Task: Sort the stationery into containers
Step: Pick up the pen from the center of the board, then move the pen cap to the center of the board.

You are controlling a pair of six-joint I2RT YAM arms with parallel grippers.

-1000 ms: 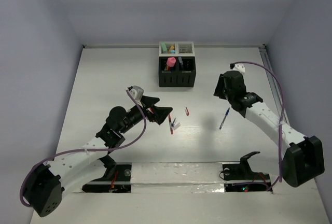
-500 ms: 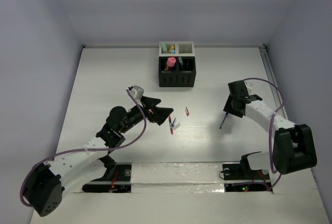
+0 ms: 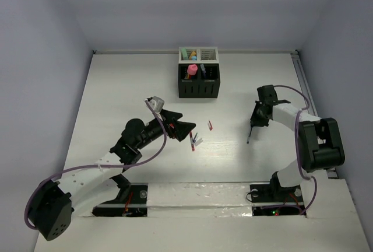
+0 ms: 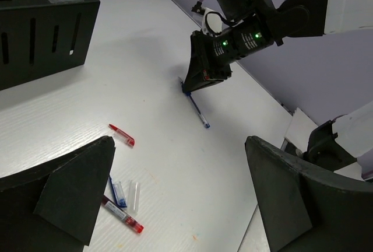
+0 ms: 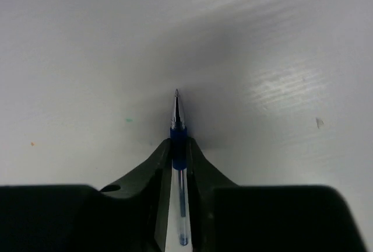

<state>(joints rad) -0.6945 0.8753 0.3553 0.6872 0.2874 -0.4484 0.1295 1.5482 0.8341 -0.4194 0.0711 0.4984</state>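
White table [image 3: 128, 88]: right claw [image 5: 179, 147] pinches a blue pen [image 5: 178, 125]; left claw [image 4: 179, 141] spread wide.

I see a white worktop [image 3: 128, 88], softly lit with a faint sheen; plain lilac walls [image 3: 192, 7] close it in on its left, far and right sides.

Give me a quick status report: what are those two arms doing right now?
Right gripper shut on blue pen, pen low at the table. Left gripper open, above loose pens. Nothing seen blocking the way to the boxes.
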